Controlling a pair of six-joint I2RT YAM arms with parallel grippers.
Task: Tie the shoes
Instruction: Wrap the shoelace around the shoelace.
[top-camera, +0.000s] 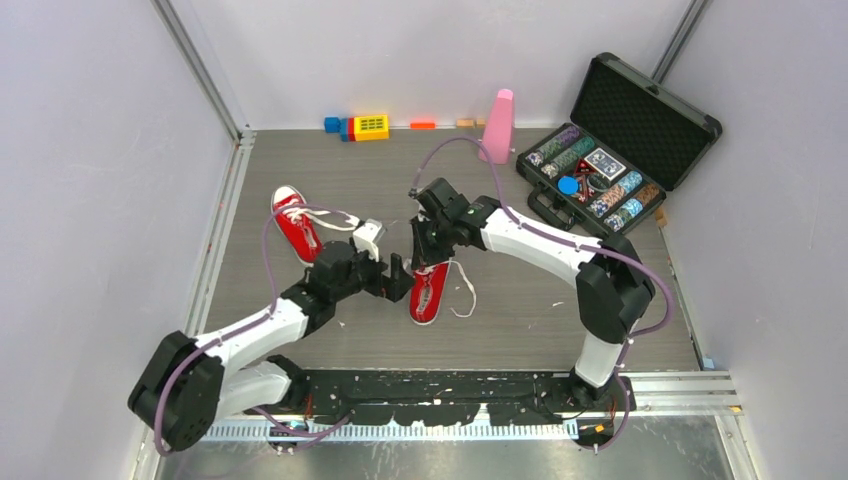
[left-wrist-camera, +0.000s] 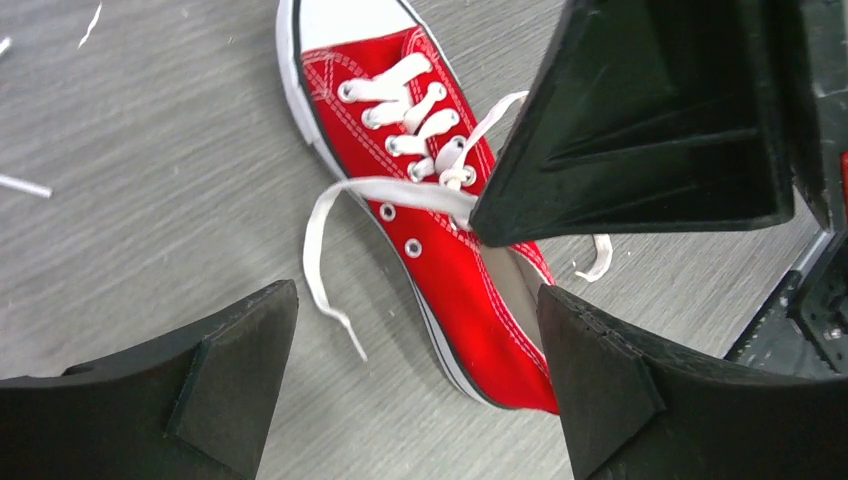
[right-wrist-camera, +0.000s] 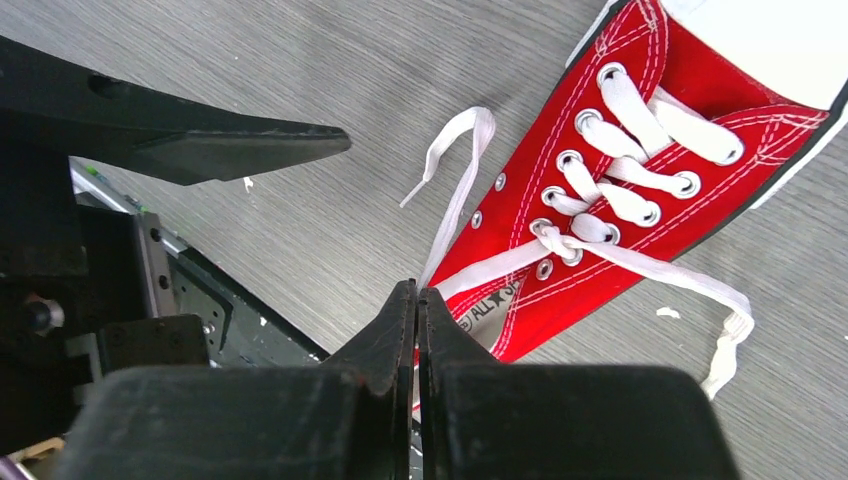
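Observation:
One red shoe (top-camera: 430, 292) with white laces lies at the table's centre, heel toward the arms' bases. It also shows in the left wrist view (left-wrist-camera: 440, 270) and the right wrist view (right-wrist-camera: 610, 230). The second shoe (top-camera: 296, 224) lies at the back left, partly under the left arm's cable. My right gripper (top-camera: 426, 250) is over the central shoe's toe end, shut (right-wrist-camera: 417, 292) on one of its white laces (right-wrist-camera: 500, 265), which runs taut from an upper eyelet. My left gripper (top-camera: 398, 274) is open and empty (left-wrist-camera: 418, 300) beside the shoe's left side. The other lace (top-camera: 466, 291) trails loose on the right.
An open black case of poker chips (top-camera: 618, 150) stands at the back right. A pink block (top-camera: 497, 125) and small coloured blocks (top-camera: 360, 126) line the back wall. Grey walls close in the table on three sides. Small white scraps (left-wrist-camera: 22, 185) lie on the tabletop.

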